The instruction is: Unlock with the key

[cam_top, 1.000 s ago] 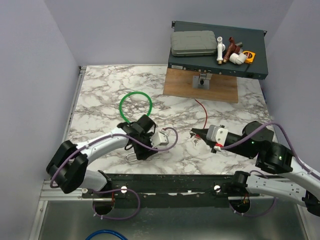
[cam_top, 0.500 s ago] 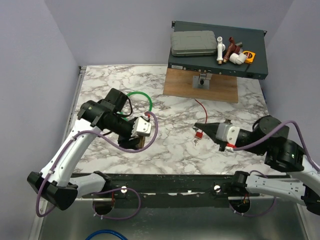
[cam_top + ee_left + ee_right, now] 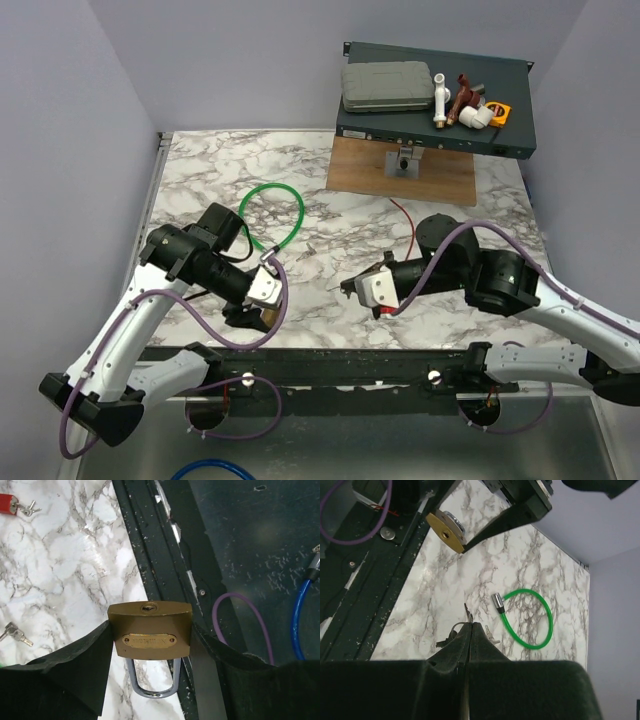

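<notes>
**The key is pinched tight and the padlock is held**

The right gripper (image 3: 468,628) is squeezed closed on the key (image 3: 466,613). The key's thin metal tip pokes out past the black fingers, and a ring with another key hangs out too. In the top view the tip points to 9 o'clock, at the padlock (image 3: 150,627), with a strip of marble between them.

The left gripper (image 3: 252,312) hugs the padlock by its two sides. It is at 7 o'clock on the table (image 3: 200,170), above the near edge. The padlock is a smooth, shiny brass block with rounded corners. Its keyhole (image 3: 148,608) faces away from the gripper. Its bent silver shackle (image 3: 150,690) points back into it.

We see a bright green cable loop (image 3: 271,187) at 12 o'clock from the padlock. A thin red cord (image 3: 405,215) goes behind the right arm. At 1 o'clock a dark metal box (image 3: 430,128) stands over a wooden board (image 3: 440,180).

In the left wrist view a red cable lock with tiny keys peeks in at 11 o'clock. We cannot tell if it hangs or lies there. Another little key (image 3: 12,632) sits at 9 o'clock on the white-and-grey stone.
</notes>
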You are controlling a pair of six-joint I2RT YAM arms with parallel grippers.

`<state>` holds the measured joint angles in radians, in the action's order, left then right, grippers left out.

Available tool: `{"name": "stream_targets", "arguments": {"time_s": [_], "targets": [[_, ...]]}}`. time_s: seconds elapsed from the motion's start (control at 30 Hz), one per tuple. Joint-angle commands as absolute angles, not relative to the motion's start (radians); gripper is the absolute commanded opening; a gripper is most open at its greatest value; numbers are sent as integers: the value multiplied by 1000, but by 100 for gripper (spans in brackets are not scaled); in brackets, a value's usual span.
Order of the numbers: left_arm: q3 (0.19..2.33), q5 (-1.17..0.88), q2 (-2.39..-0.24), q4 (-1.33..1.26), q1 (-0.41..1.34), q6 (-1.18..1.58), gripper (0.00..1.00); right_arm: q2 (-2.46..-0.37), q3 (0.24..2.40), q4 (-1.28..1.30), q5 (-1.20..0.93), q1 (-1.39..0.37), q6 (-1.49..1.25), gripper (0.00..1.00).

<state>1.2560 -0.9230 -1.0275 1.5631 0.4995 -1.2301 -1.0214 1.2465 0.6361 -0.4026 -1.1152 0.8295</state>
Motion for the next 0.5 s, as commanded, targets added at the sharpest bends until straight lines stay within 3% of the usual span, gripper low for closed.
{"name": "stream_targets", "arguments": {"time_s": [0.0, 0.47], "targets": [[1238, -1105, -1020, 1621, 505, -1272, 0, -1031, 1277, 654, -488, -1145, 902, 1], [1196, -1276, -1092, 1621, 581, -1247, 0, -1107, 1288, 586, -496, -1282, 969, 1]]}}
